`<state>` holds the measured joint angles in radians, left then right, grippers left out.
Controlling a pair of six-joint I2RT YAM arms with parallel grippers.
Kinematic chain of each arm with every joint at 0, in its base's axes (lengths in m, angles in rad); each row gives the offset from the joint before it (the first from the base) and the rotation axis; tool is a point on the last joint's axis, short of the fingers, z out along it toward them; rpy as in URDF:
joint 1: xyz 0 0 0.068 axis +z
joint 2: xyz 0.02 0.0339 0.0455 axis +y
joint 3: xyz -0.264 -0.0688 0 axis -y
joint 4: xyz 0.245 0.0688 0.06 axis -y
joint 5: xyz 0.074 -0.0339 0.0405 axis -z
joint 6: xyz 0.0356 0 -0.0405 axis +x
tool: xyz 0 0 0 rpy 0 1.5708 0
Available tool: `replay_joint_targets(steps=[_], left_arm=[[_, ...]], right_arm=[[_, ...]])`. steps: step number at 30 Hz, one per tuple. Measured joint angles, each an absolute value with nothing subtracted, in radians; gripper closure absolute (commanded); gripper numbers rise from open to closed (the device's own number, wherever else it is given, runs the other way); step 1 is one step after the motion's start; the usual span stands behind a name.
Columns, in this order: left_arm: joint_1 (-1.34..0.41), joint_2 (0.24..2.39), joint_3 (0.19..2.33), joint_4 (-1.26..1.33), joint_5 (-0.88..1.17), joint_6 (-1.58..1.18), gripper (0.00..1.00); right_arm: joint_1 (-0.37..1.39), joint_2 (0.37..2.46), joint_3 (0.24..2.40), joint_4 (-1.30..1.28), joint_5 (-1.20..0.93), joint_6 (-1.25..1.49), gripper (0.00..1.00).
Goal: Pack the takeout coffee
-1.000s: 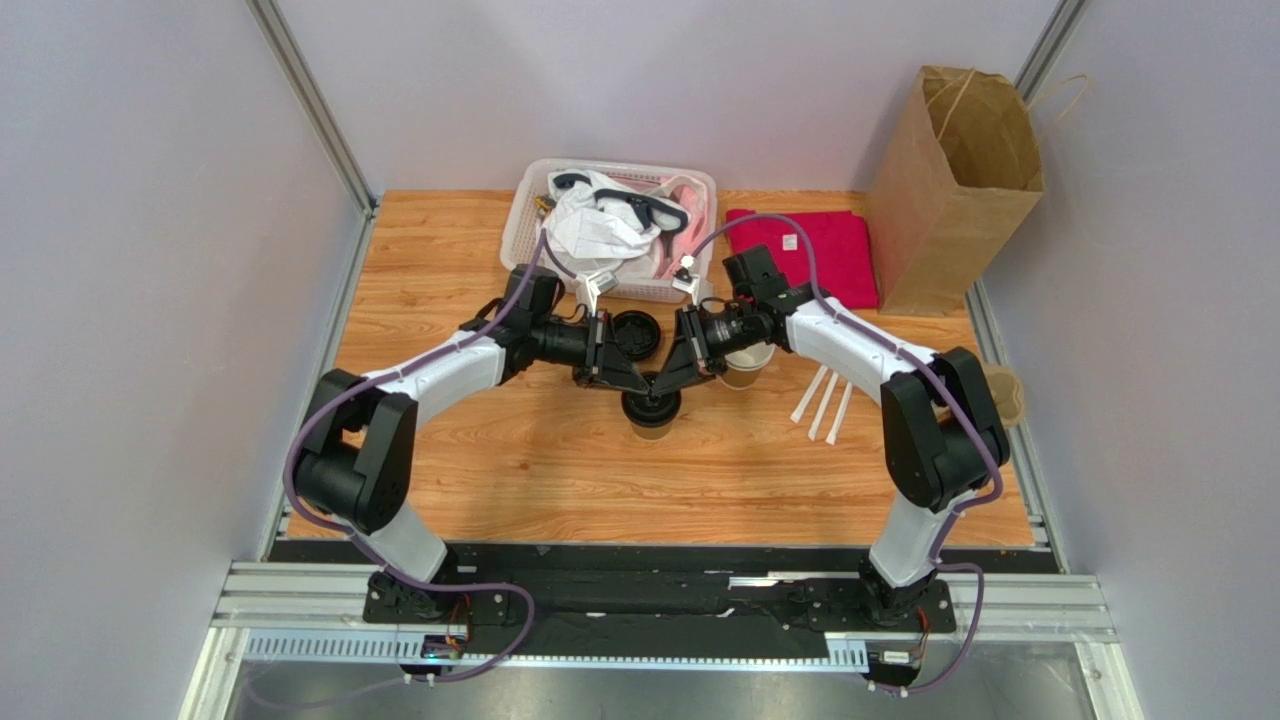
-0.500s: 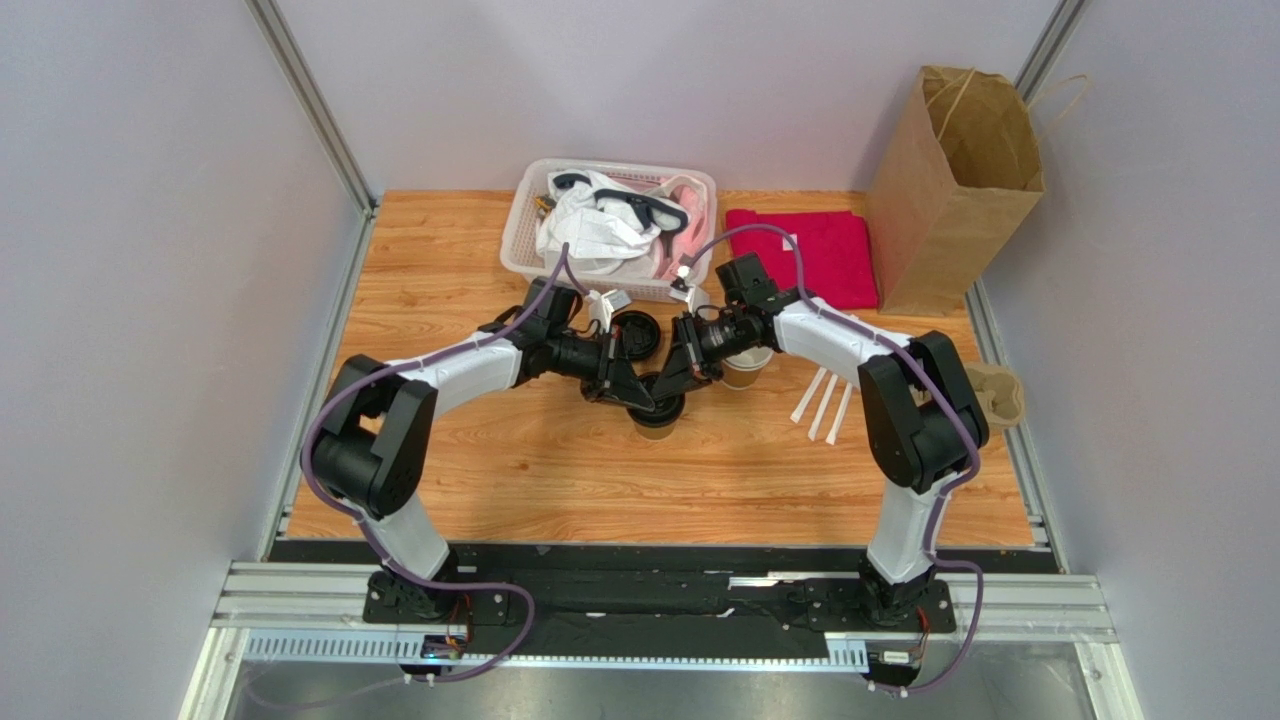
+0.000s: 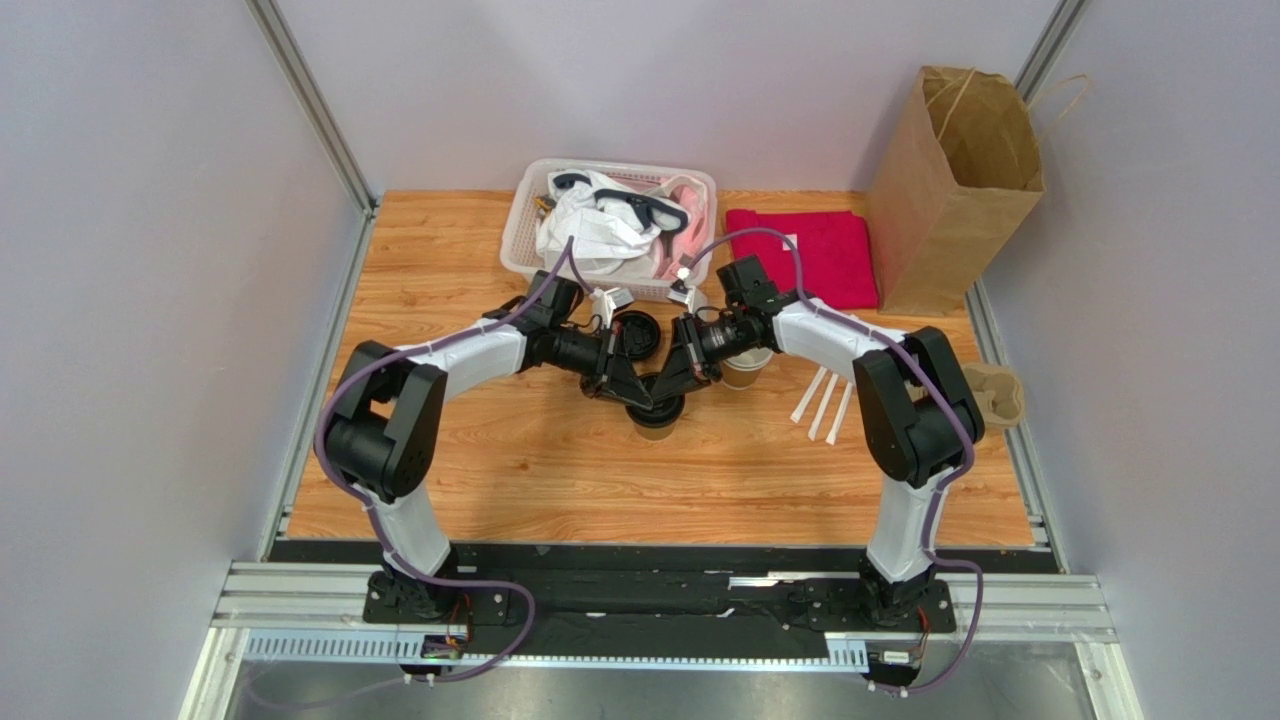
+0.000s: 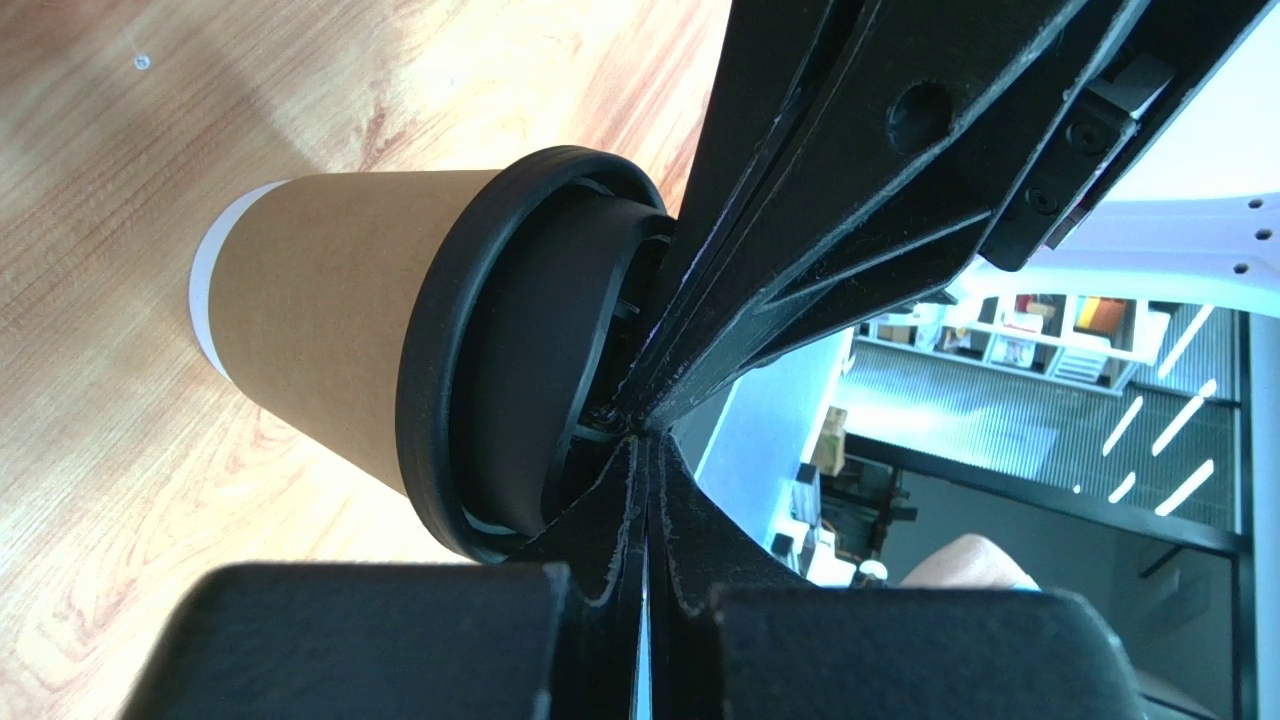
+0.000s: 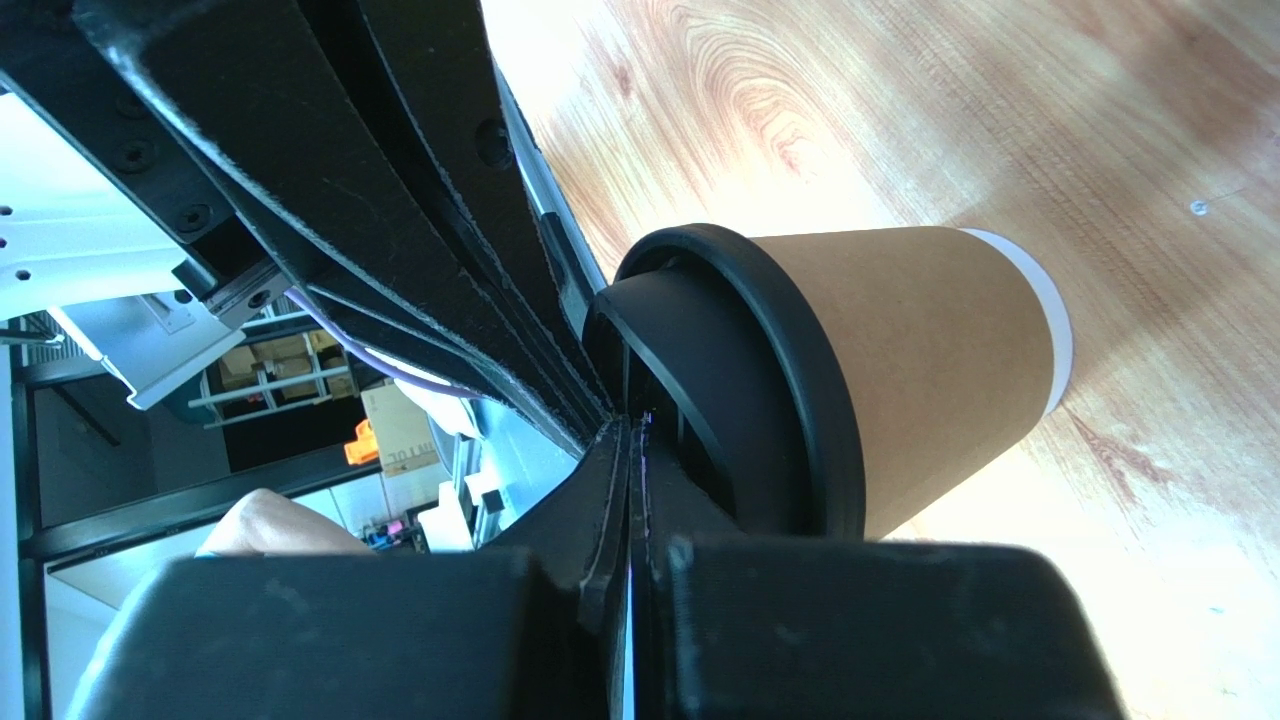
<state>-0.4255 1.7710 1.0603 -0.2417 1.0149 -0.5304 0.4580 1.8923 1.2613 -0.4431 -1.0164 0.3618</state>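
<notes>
- The left gripper (image 4: 639, 438) is clenched shut and grasps nothing. Its tip sits in the sunken top of the black lid (image 4: 504, 360).
- The right gripper (image 5: 631, 423) is likewise shut and empty, meeting it tip to tip from the opposite side.
- Over the last second both forearms have swung in and their elbows have drawn closer to centre frame. The tips have come down onto the lid.
- My reading is that they are pressing the lid home, so bagging has not begun.
- The takeout coffee (image 3: 654, 416) stands upright at the centre of the overhead view, unmoved on the wooden table (image 3: 496, 450).
- The cup is smooth, tapered kraft paper with a white base band, and the lid is rigid, glossy, ridged plastic.
- The paper bag (image 3: 954, 180) stands creased and open at upper right, well apart.
</notes>
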Motion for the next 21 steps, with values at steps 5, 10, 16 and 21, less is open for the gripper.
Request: replay_joint_targets(steps=[5, 10, 16, 21], left_arm=[[-0.426, 1.771, 1.084, -0.286, 1.015, -0.485, 0.98], [-0.420, 1.769, 1.111, -0.335, 1.008, -0.449, 0.86], [-0.410, 1.736, 1.132, -0.349, 0.995, -0.442, 0.75], [-0.409, 1.659, 1.138, -0.363, 0.982, -0.439, 0.63]], right_arm=[[0.458, 1.891, 1.260, -0.436, -1.034, 0.367, 0.87], [0.457, 1.882, 1.259, -0.440, -1.047, 0.379, 0.68], [0.459, 1.826, 1.292, -0.482, -1.075, 0.391, 0.52], [0.459, 1.769, 1.336, -0.581, -1.072, 0.331, 0.41]])
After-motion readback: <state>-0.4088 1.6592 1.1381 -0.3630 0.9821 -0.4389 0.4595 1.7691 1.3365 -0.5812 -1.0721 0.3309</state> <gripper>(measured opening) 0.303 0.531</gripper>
